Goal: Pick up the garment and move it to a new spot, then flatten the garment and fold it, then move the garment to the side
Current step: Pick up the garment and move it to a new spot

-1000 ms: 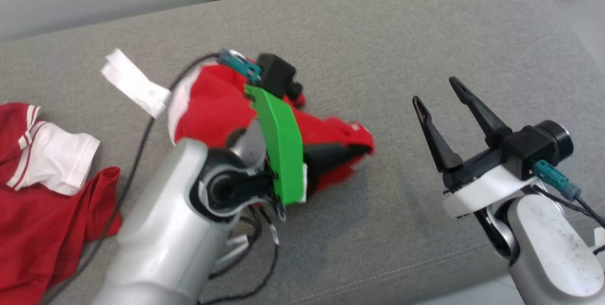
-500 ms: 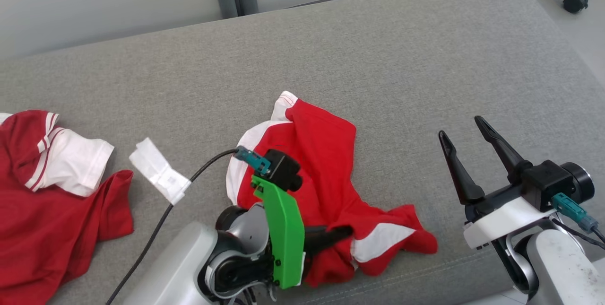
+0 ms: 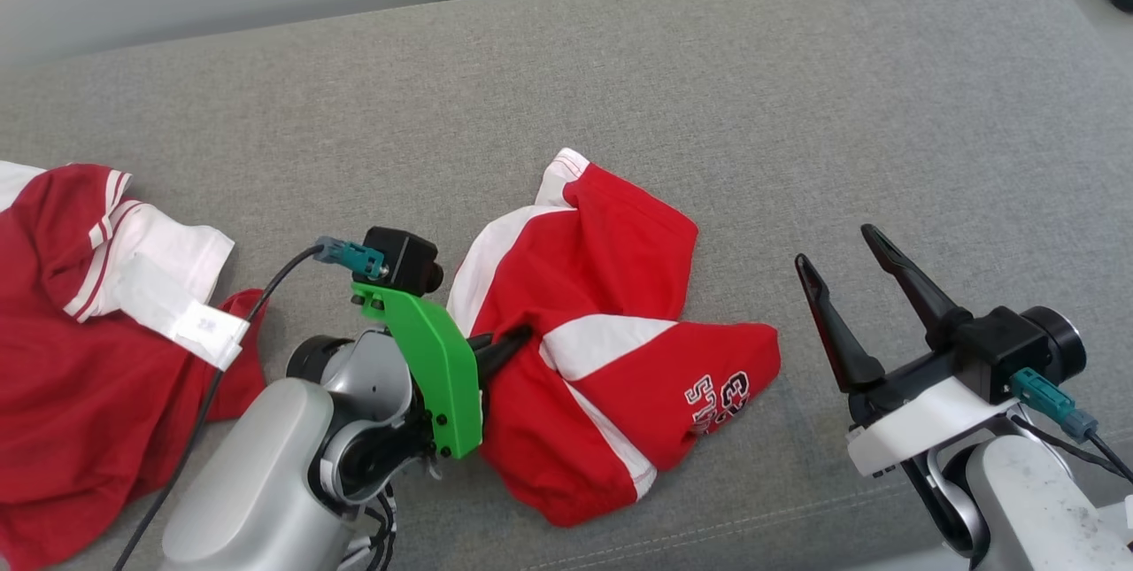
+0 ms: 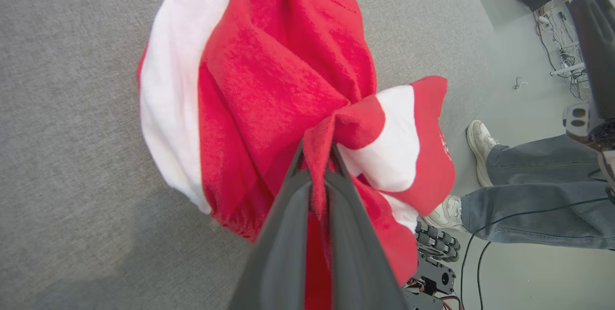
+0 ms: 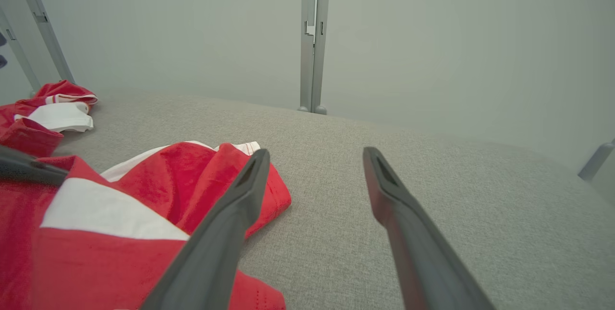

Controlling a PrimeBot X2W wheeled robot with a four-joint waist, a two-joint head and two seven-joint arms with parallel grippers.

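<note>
Far left: spare red shirt [image 3: 53, 376] heaped, not my job. Left hand [image 3: 518, 339] pinched tight on a fold of the red-and-white garment [image 3: 611, 288], which lies bunched mid-worktop [image 3: 797, 93]. I judge this is its new spot, with flattening next. Right hand [image 3: 834, 245] hovers near it, fingers spread wide, holding nothing.

A grey cushion [image 3: 797, 66] bears a red-white garment [image 3: 611, 288] and a second garment [image 3: 62, 412].
</note>
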